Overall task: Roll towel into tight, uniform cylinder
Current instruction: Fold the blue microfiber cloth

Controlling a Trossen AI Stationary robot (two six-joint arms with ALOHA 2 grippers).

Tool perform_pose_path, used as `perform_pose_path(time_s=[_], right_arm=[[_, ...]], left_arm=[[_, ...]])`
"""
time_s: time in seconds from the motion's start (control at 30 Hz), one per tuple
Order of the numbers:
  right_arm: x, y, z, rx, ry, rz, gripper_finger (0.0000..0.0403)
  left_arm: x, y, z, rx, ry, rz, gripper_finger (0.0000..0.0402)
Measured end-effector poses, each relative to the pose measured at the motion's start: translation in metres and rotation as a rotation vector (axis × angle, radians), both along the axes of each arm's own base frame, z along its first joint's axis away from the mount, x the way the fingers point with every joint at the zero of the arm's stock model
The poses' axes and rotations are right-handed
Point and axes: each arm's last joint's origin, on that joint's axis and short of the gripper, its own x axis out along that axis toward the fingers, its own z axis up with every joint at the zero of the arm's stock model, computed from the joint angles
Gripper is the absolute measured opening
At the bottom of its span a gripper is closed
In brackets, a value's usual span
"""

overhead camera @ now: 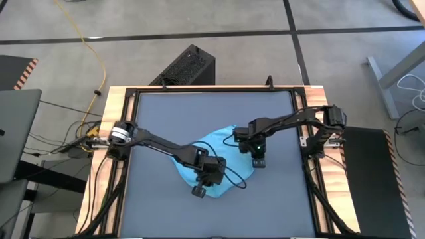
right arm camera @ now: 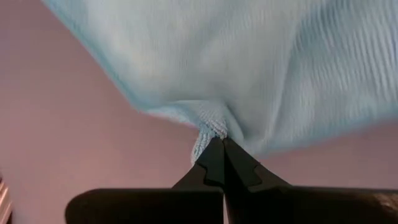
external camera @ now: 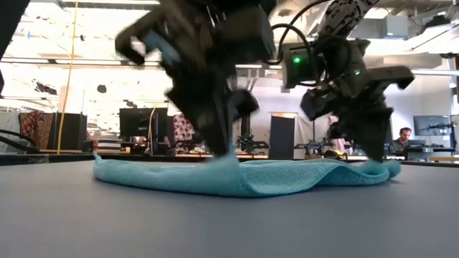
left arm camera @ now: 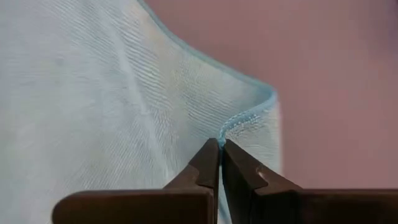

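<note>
Grey concrete floor point(overhead camera: 232, 16), yellow cable point(overhead camera: 93, 50)

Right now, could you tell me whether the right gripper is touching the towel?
Touching. The right wrist view shows the right gripper shut on a bunched edge of the towel.

Both arms are reaching inward and down to the worktop's middle. The left gripper point(left arm camera: 219, 149) is pinching the towel point(left arm camera: 93, 93) edge, fingers closed; the right gripper point(right arm camera: 219, 148) is pinching another edge, likewise closed.
</note>
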Motion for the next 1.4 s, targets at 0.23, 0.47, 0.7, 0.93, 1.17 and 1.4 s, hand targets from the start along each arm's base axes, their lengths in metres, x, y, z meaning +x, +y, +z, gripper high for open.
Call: perform_pose_path(time_s=[0.23,0.47,0.7,0.93,1.17,1.4], right_arm=[[-0.021,0.007,0.026,0.003,0.047,0.003,0.0013],[-0.039,0.031,0.059,0.045,-0.032,0.022,0.0013],[-0.054,0.044,0.105,0.163,-0.233,0.063,0.0013],[-0.057,0.030,0.209,0.144,-0.700,0.031,0.0013],[-0.056,0.008,0.269,-0.158,-0.836,-0.003,0.0013],[-0.019,-0.048,0.263,-0.597,-0.710,-0.039,0.0013]], left_arm=[[-0.041,-0.027,0.059,0.091,-0.083,0.135,0.0000],[-0.102,-0.063,0.085,0.115,-0.190,0.461,0.0000],[-0.134,-0.087,0.132,0.067,-0.529,0.659,0.0000],[-0.154,-0.065,0.204,0.138,-0.873,0.821,0.0000],[-0.166,-0.015,0.238,0.240,-0.941,0.942,0.0000],[-0.176,0.055,0.242,0.370,-0.830,0.943,0.0000]])
